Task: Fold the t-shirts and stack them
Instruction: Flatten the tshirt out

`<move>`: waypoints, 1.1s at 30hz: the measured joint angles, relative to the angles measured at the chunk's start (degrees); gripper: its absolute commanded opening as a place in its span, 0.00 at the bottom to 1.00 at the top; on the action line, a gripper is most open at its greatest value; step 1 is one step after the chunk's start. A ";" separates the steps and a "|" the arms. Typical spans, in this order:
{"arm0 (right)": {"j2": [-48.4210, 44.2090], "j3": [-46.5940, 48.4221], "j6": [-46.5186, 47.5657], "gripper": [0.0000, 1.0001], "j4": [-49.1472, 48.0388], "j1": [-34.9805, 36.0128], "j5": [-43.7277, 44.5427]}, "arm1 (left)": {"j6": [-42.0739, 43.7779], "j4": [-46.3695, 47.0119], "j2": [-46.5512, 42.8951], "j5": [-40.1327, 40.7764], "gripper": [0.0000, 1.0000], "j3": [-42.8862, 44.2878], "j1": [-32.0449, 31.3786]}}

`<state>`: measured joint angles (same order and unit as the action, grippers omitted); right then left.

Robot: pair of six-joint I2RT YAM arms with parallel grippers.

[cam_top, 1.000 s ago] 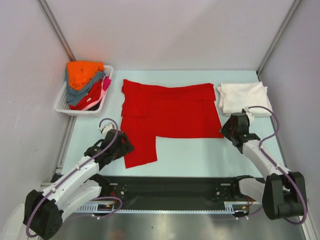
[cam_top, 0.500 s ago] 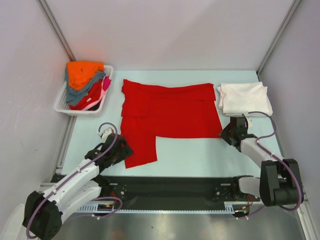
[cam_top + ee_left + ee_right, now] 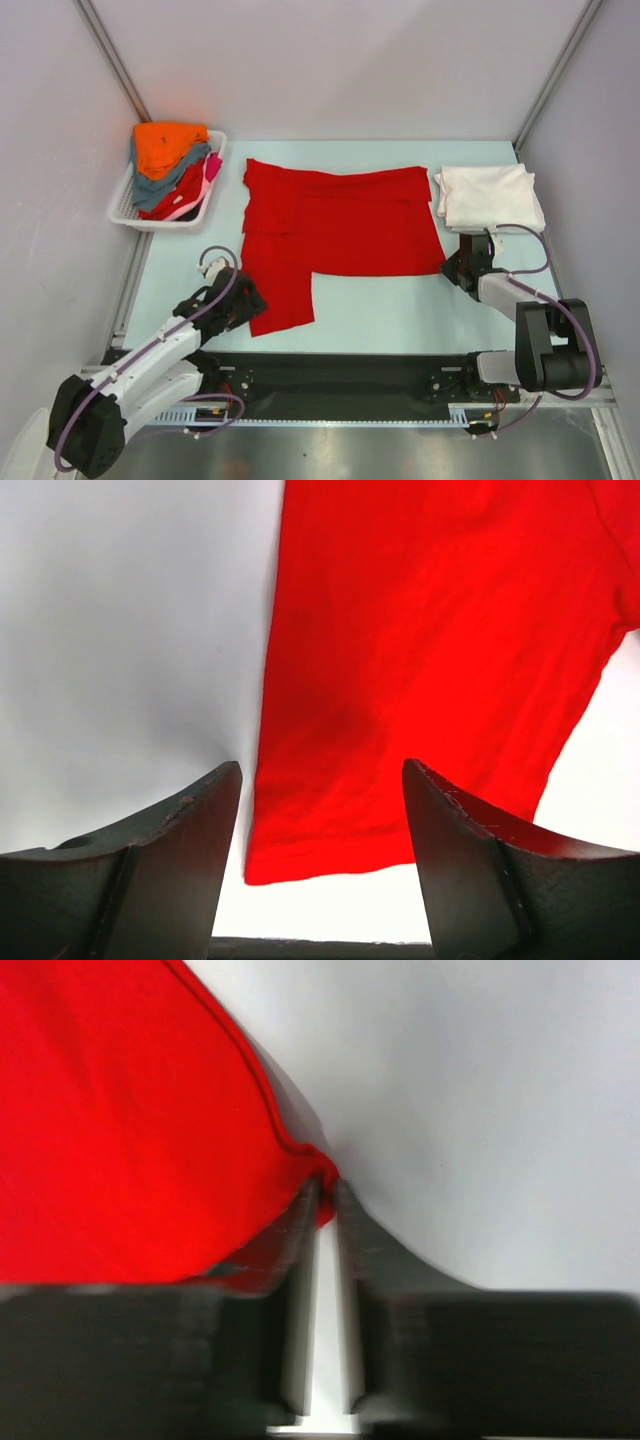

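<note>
right end effector [image 3: 322,1192]: jaws nearly together, pinching the lower right corner of the red t-shirt [image 3: 340,225]. in the right wrist view only a small nub of hem sits between the tips, so i judge the bite thin. left end effector [image 3: 320,810]: jaws wide apart, nothing held, straddling the bottom edge of the shirt's lower left flap and low over the tabletop [image 3: 400,305].

the red t-shirt lies spread across the middle of the tabletop, partly folded, with layered edges along its far side and one flap reaching toward the left arm. the cream-white t-shirt [image 3: 487,196] sits folded at the far right, just beyond the right end effector. the remaining shirts, orange [image 3: 166,144] on top of grey-teal and red with pink trim, are heaped in the white basket [image 3: 125,208] at the far left.

step in hand, as i read it: take both near corners and carry them over for the next fold.

notes for doing it well:
- seat the left jaws over the hem before closing, so cloth gets caught and not bare tabletop.
- confirm the right pinch holds all layers; a thin bite may slip on lift.
- lift both sides together, level, keeping the edge taut.
- keep the right arm's path off the cream-white t-shirt.
</note>
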<state>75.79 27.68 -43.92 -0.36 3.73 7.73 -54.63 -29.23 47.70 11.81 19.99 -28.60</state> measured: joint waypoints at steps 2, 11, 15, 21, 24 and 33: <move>0.20 -0.04 0.00 0.05 -0.22 0.02 0.02 | 0.00 0.79 0.42 -0.02 0.72 0.00 0.00; -0.52 -1.16 -0.07 0.00 -0.98 0.28 0.85 | -0.55 1.31 0.68 -0.04 0.68 -0.13 0.00; -0.55 -1.20 -0.04 0.00 -1.14 0.33 0.83 | -1.53 0.02 -0.02 -0.02 0.67 -0.13 -0.28; -0.59 -1.29 -0.04 0.00 -1.20 0.33 0.83 | -4.02 -5.01 -2.80 -0.20 0.64 -0.20 -3.02; -0.61 -1.36 -0.07 0.00 -1.27 0.33 0.83 | -5.40 -6.45 -3.13 -0.11 0.62 -0.20 -4.81; -0.63 -1.44 -0.02 0.00 -1.49 0.35 0.57 | -9.05 -8.09 -1.27 1.64 0.40 0.31 -9.53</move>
<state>75.16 26.24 -43.94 -1.85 4.08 8.29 -63.68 -37.32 46.44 13.45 20.29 -38.13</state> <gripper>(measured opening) 0.010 0.511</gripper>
